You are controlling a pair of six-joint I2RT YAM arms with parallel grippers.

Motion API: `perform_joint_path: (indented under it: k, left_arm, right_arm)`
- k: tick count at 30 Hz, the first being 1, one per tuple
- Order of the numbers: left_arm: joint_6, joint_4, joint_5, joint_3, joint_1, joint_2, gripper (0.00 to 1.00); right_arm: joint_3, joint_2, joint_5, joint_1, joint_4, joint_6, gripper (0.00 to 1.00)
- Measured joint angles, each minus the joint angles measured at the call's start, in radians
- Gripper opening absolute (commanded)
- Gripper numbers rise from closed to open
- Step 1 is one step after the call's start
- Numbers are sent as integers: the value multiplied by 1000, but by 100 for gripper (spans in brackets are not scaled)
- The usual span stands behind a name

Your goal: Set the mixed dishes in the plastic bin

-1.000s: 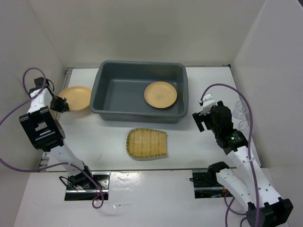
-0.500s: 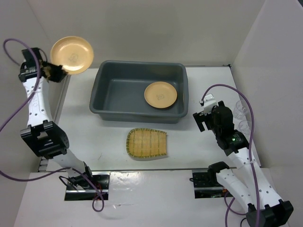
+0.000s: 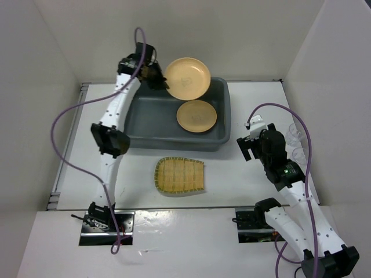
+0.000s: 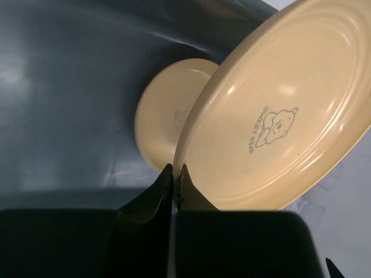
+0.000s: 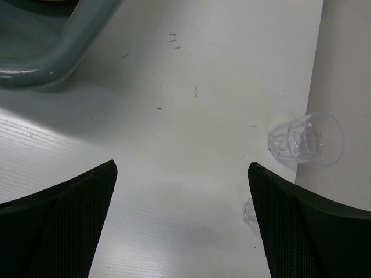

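Left gripper [image 4: 174, 175] swung right over plastic bin [image 3: 133, 124], pinched on rim of tilted plate [image 3: 186, 77], second plate [image 3: 196, 116] below it, right gripper [image 5: 181, 168] spread wide, empty, glass cup [image 5: 306, 139] ahead-right.

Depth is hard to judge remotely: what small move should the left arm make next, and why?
Probably lower slightly into the dark grey plastic bin before opening: the left fingers pinch the rim of a tilted round tan plate above the second tan plate lying in the bin, so releasing here risks a clash.

bin [image 3: 149, 114] left half: bare | right half: plate [image 3: 196, 116] lies there
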Motion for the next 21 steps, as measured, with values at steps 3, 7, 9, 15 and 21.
perform_joint_path:
  k: [3, 7, 9, 15, 21]
  left_arm:
    - [29, -72, 19, 279, -64, 206, 0]
    - [42, -174, 34, 316, -106, 294, 0]
    - [46, -203, 34, 320, -118, 327, 0]
    - [60, -229, 34, 359, -135, 419, 0]
    - [60, -230, 43, 393, -134, 507, 0]
  right_arm:
    - [0, 0, 2, 0, 0, 0, 98]
    - [0, 0, 4, 0, 0, 0, 98]
    - [0, 0, 4, 0, 0, 0, 98]
    - [0, 0, 4, 0, 0, 0, 98]
    - [0, 3, 4, 0, 0, 0, 98]
